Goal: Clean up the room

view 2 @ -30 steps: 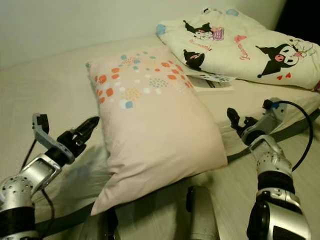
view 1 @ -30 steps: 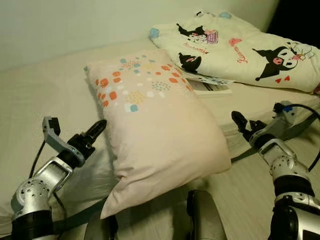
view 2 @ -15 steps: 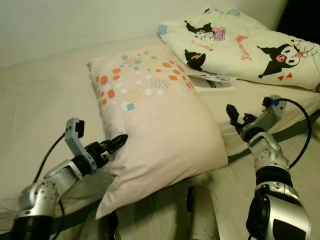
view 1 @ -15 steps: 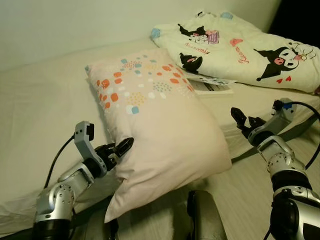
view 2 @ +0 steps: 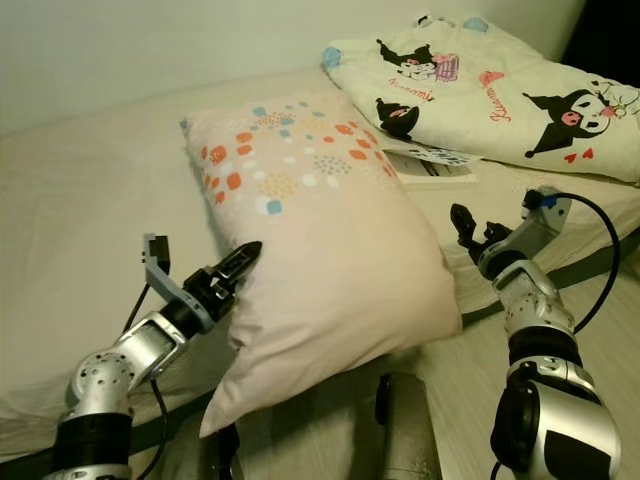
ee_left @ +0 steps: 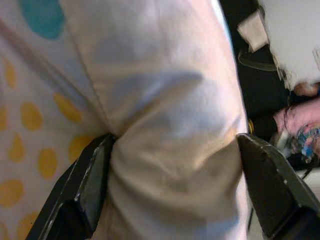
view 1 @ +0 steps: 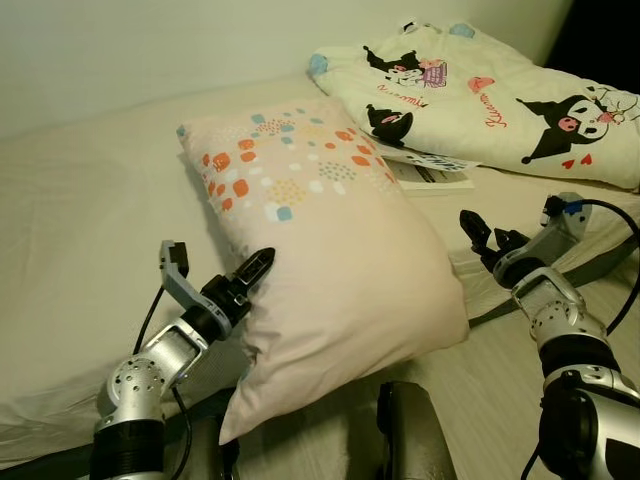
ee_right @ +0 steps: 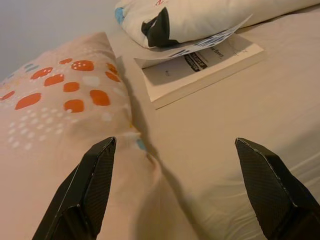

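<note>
Left claw (view 1: pixel 258 268) astride pillow (view 1: pixel 340 240) edge

A home bedroom: a bed (view 1: pixel 90 210) in pale sheets bears a dotted pillow (view 1: pixel 330 260), a cartoon-print quilt (view 1: pixel 480 95) and an open book (view 1: pixel 425 175).

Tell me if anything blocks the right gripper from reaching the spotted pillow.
Nothing visible does. The right gripper, fingers open, hovers over bare bed sheet beside the spotted pillow. The book lies farther off, under the cartoon blanket. The left gripper already straddles a fold of the pillow.
</note>
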Controlling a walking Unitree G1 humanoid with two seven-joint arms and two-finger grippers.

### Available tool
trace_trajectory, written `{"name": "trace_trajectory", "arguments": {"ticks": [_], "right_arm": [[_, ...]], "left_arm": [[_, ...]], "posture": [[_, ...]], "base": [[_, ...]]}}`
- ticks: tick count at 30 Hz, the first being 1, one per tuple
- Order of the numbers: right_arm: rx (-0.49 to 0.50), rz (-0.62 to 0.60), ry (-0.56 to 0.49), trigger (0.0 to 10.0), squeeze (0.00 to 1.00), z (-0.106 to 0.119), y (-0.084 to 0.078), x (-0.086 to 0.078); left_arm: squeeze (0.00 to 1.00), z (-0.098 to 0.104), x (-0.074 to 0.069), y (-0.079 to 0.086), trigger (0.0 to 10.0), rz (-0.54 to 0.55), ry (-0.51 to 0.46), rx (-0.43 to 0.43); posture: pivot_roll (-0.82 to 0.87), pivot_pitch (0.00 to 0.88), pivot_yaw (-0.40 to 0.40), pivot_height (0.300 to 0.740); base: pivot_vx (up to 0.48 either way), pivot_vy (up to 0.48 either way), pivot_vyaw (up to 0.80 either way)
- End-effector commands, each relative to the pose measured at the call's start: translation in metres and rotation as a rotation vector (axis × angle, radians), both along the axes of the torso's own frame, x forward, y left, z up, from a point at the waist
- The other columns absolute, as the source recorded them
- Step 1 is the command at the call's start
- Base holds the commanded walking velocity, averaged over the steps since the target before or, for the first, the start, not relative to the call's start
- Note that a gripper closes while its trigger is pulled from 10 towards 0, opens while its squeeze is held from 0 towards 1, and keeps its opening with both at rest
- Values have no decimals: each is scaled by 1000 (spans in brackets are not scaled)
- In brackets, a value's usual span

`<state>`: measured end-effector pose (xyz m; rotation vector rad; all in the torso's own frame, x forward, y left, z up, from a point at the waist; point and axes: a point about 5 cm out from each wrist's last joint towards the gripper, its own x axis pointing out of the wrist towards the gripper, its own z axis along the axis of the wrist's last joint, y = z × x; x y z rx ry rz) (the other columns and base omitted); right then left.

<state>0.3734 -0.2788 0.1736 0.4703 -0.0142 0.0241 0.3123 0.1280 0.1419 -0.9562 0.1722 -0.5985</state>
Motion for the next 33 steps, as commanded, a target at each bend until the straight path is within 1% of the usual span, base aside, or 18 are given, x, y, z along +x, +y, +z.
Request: {"name": "trace_trajectory", "arguments": {"ticks": [1,2,3,4,9,10,11,12,13,14,15,18,24,29,30,31,32,33], "right_arm": [[0,8,16,10000,1000,-5,3,1],[-2,6,18,10000,1000,-5,3,1],[-2,6,18,10000,1000,-5,3,1],[-5,2,21,10000,1000,-6,3,1],[-14,-8,29,10000,1000,-7,4,2],[-18,-10,31,10000,875,-7,4,2],[-18,-10,31,10000,875,-7,4,2],[-21,-10,32,10000,357,-7,4,2],[-21,-10,32,10000,357,-7,4,2],[-24,-8,32,10000,196,-7,5,2],[-30,-6,33,10000,0,-7,5,2],[-34,-5,33,10000,0,-7,5,2],[-42,-8,35,10000,0,-8,4,2],[-50,6,38,10000,0,-9,5,1],[-91,102,63,10000,0,-12,13,2],[-91,102,63,10000,0,-12,13,2],[-185,306,114,10000,0,-18,29,-1],[-225,393,136,10000,0,-21,35,-3]], "left_arm": [[0,-9,-6,-13,10000,-57,7,43],[0,-12,-6,-21,10000,-66,-15,105],[0,-12,-6,-21,10000,-66,-15,105],[0,-14,-4,-28,10000,-55,-27,145],[0,-16,3,-39,10000,-16,-27,204],[0,-17,7,-42,10000,14,-14,230],[0,-17,7,-42,10000,14,-14,230],[0,-18,11,-43,4745,49,1,251],[0,-18,11,-43,4745,49,1,251],[0,-18,15,-41,2118,81,12,266],[0,-17,17,-40,0,100,13,268],[0,-16,18,-39,0,101,5,255],[0,-14,15,-34,0,83,-4,173],[0,-15,12,-32,0,45,-32,164],[0,-16,10,-22,0,10,-64,204],[0,-16,10,-22,0,10,-64,204],[0,-19,7,-3,0,-31,-102,281],[0,-21,7,4,0,-37,-109,310]], "posture": [[-77,243,48,550],[-77,244,50,550],[-77,244,50,550],[-76,244,50,550],[-76,245,49,550],[-76,242,50,550],[-76,242,50,550],[-76,242,50,550],[-76,242,50,550],[-79,239,52,550],[-79,239,52,550],[-79,239,52,550],[-83,228,54,550],[-82,215,49,550],[-82,212,50,550],[-82,212,50,550],[-82,208,50,550],[-82,208,50,550]], "base": [[0,0,0],[0,0,0],[0,0,0],[0,0,0],[0,0,0],[0,0,0],[0,0,0],[0,0,0],[0,0,0],[0,0,0],[0,0,0],[0,0,0],[0,0,0],[0,0,0],[0,0,0],[0,0,0],[0,0,0],[0,0,0]]}}
